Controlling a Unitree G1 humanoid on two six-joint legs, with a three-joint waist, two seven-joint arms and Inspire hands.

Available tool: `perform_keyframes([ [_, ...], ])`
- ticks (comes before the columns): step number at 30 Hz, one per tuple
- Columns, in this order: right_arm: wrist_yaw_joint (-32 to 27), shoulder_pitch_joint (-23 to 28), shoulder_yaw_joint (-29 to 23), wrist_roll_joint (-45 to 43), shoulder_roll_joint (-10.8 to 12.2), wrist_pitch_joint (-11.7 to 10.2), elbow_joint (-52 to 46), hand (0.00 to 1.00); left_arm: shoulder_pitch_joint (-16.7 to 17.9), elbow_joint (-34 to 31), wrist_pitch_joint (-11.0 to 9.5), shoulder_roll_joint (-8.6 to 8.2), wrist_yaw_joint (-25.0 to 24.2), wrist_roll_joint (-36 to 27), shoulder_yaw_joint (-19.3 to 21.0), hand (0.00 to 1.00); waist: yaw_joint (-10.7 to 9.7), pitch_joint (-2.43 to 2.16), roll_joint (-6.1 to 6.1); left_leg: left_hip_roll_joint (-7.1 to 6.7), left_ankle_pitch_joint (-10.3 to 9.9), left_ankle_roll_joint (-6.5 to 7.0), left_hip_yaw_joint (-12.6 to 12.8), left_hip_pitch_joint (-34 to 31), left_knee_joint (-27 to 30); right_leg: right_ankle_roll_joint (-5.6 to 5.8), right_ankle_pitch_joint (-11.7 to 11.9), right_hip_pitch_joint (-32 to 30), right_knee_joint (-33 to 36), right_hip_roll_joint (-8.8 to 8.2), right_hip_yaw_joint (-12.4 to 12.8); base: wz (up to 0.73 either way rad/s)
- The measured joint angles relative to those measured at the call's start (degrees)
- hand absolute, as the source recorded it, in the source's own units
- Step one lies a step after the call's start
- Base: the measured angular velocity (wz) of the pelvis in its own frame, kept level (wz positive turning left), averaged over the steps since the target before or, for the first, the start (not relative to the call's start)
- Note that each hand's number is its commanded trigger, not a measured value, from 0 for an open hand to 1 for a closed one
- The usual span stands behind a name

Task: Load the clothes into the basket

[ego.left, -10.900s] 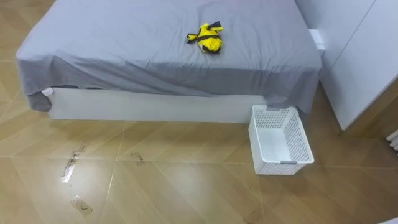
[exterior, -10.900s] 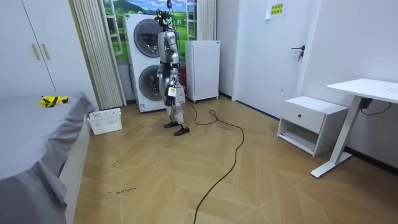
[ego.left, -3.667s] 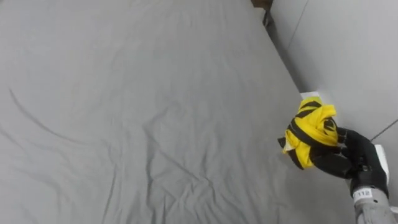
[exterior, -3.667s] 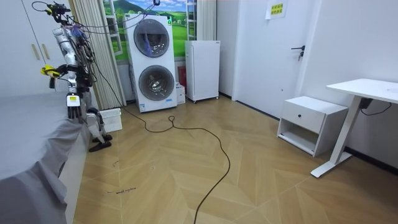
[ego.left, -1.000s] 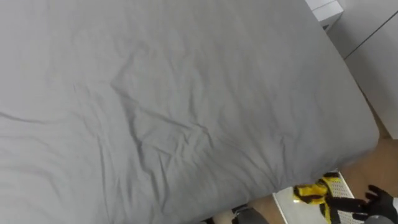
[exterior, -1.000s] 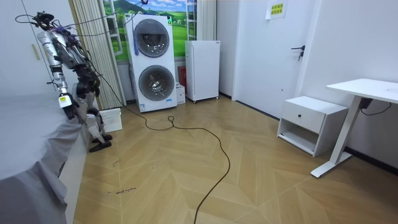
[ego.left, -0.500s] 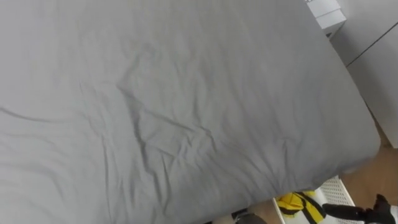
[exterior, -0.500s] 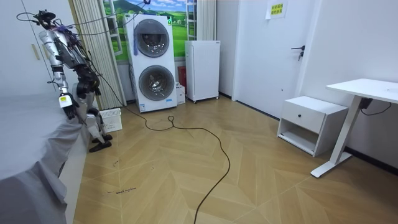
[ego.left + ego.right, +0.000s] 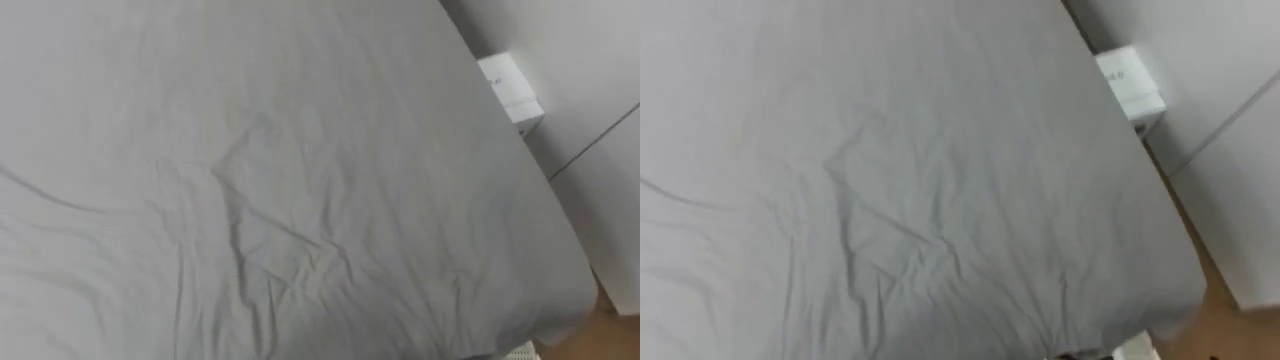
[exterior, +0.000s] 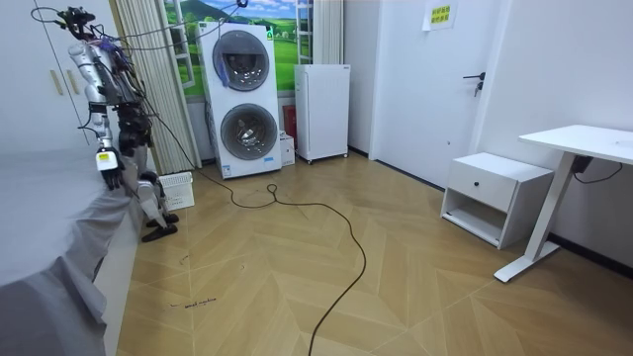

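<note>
Straightening up vs half a sec ago: in the room view the robot stands taller at the bed's end, and the head cam has swung w/ it, so the eye views now look across the grey bed sheet (image 9: 300,180) w/ a small white box (image 9: 510,85) past its far corner. Half a sec back the yellow clothes sat in the basket's mouth just under the right hand's fingers; now just a sliver of the basket (image 9: 522,351) peeks in at the bottom edge, so the drop can't be checked. Judging by that, the bundle is prob. inside the basket and the task is as good as done, pending a look down. By the body's facing, the hand hanging at the robot's near side is the left hand (image 10: 109,173). Its fingers are open. The bed's edge lies right by those fingers, and the basket is a bit below them, toward the room view's right, near the legs.
</note>
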Motion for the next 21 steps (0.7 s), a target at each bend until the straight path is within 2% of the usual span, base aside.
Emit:
perform_keyframes([
  [2, 1.54, 0.53, 0.04, 0.32, 1.57, -0.01, -0.59, 0.0, 0.61, -0.51, 0.0, -0.01, 0.14, 1.99, 0.72, 0.0, 0.01, -0.05, -0.41, -0.04, -0.07, -0.18, -0.24, 1.7, -0.52, -0.02, -0.05, 2.34, -1.26, -0.05, -0.86, 0.38],
  [3, 1.32, 0.54, -0.05, 0.96, 2.81, 0.05, -0.2, 0.0, 0.59, -0.6, 0.0, -0.21, 0.5, 3.21, 1.53, 0.0, -0.07, -0.03, -0.62, -0.21, -0.05, -0.23, -1.38, 2.22, -0.54, -0.03, -0.07, 3.51, -2.06, -0.18, -1.75, 0.39],
  [4, 1.45, 0.8, 0.07, 1.56, 3.45, 0.01, 1.24, 0.0, 0.56, -0.63, -0.05, -0.53, 1.42, 4.63, 1.85, 0.0, -0.09, 0.15, -1.12, -0.37, 0.0, -0.29, -2.24, 2.78, -0.63, -0.06, -0.16, 4.43, -2.44, -0.32, -2.51, 0.41],
  [5, 2.11, 1.23, 0.1, 1.75, 3.68, 0.0, 1.47, 0.0, 0.52, -0.63, -0.05, -0.78, 2.09, 5.72, 2.12, 0.0, -0.15, 0.14, -1.33, -0.46, 0.04, -0.32, -2.78, 3.02, -0.68, -0.07, -0.17, 5.06, -2.88, -0.41, -3.08, 0.35],
  [7, 5.96, 2.51, 1.62, 1.97, 4.48, 0.04, 2.57, 0.0, 0.52, -0.62, -0.07, -1.51, 3.46, 9.08, 4.02, 0.0, -0.08, 0.25, -1.99, -0.72, 0.08, -0.39, -3.69, 3.93, -0.9, -0.06, -0.58, 6.31, -2.97, -0.59, -3.93, 0.25],
  [10, 8.73, 3.63, 3.05, 3.97, 5.75, 0.15, 2.99, 0.0, 0.53, -0.62, -0.07, -1.65, 3.46, 9.97, 4.06, 0.0, 0.03, 0.38, -2.09, -1.05, 0.08, -0.38, -4.58, 5.12, -1.12, 0.09, -1.02, 7.76, -3.02, -0.82, -4.56, 0.17],
  [12, 10.71, 4.46, 3.97, 6.09, 6.8, 1.07, 3.03, 0.0, 0.5, -0.62, -0.07, -2.08, 3.59, 9.97, 5.0, 0.0, 0.98, 0.52, -2.28, -1.18, 0.08, -0.38, -4.79, 6.43, -1.4, 0.17, -1.32, 9.01, -2.96, -0.89, -4.56, 0.07],
  [17, 12.48, 5.06, 4.5, 8.07, 6.93, 1.98, 3.63, 0.0, 0.53, -0.63, -0.84, -3.72, 4.69, 9.94, 8.45, 0.0, 1.93, 0.8, -2.51, -1.34, 0.08, -0.37, -5.45, 7.87, -1.43, 0.23, -1.41, 10.76, -3.1, -1.08, -5.35, 0.06],
  [21, 12.97, 5.64, 4.43, 8.66, 6.92, 2.44, 3.65, 0.0, 0.54, -0.82, -1.78, -4.22, 4.75, 9.94, 9.55, 0.0, 2.71, 0.73, -2.61, -1.42, 0.08, -0.37, -6.07, 8.11, -1.19, 0.21, -1.43, 11.27, -3.06, -1.26, -6.3, 0.07],
])
